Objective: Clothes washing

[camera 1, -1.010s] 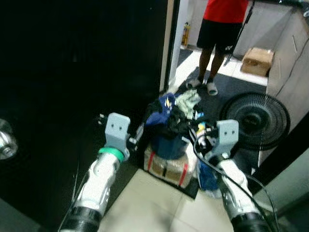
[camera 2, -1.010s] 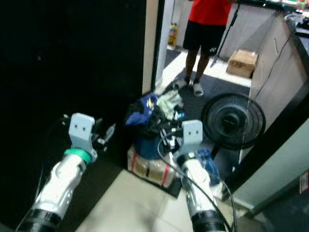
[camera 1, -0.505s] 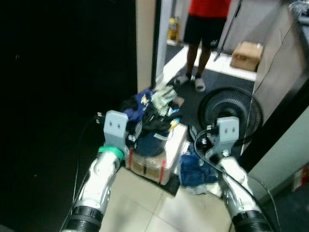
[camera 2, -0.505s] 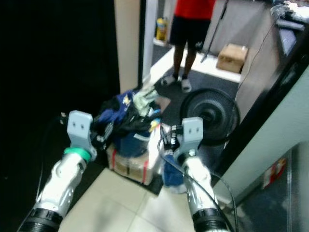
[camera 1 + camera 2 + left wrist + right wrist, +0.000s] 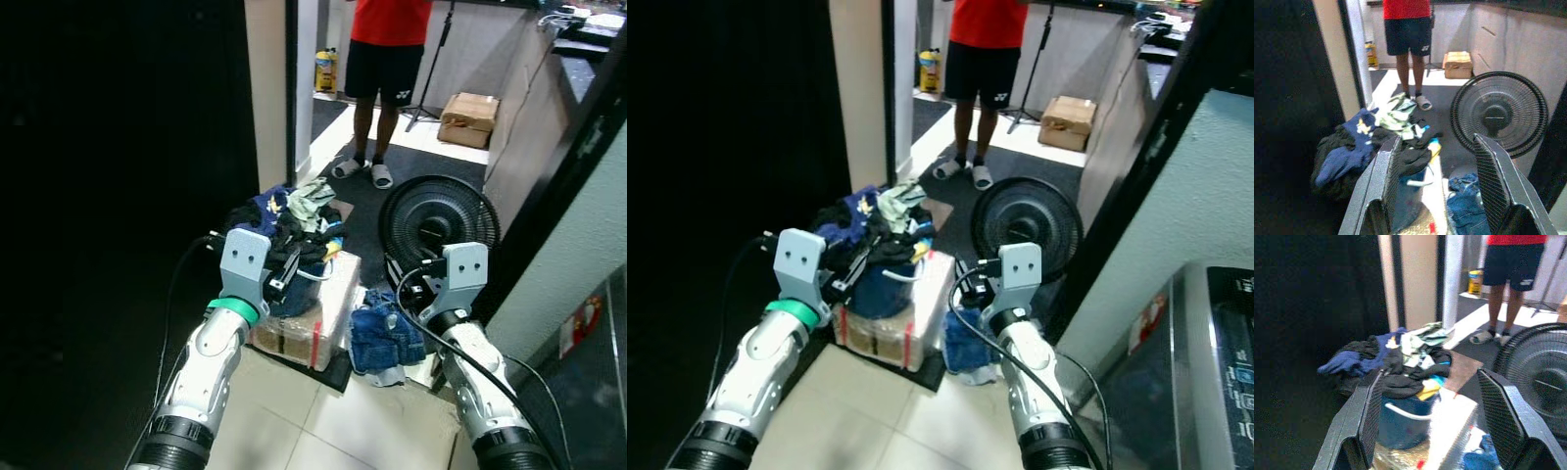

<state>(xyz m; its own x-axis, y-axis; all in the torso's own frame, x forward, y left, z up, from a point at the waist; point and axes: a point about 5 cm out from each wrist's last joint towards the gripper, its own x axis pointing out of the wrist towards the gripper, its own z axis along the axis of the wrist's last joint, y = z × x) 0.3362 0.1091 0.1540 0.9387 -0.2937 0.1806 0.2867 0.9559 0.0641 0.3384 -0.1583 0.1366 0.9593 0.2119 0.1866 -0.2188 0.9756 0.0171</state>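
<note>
Head cam: one heap of clothes (image 5: pixel 294 220) piled over a blue bucket (image 5: pixel 294 294), bucket sitting on one taped cardboard box (image 5: pixel 309 323) on the tiled floor (image 5: pixel 323 431). One pair of jeans (image 5: pixel 384 338) lies on the floor just beside the box's right edge. One black fan (image 5: pixel 438 223) stands beyond the jeans. One person (image 5: pixel 385 59) in a red shirt and black shorts stands further back, one more cardboard box (image 5: pixel 468 117) near them. Left gripper (image 5: pixel 279 279) held up in front of the heap, right gripper (image 5: pixel 416 289) over the jeans.

Left wrist: two fingers (image 5: pixel 1383 176) spread apart, nothing held; heap and fan beyond.

Right wrist: fingers (image 5: pixel 1371 418) likewise spread, empty; bucket and heap between them.
</note>
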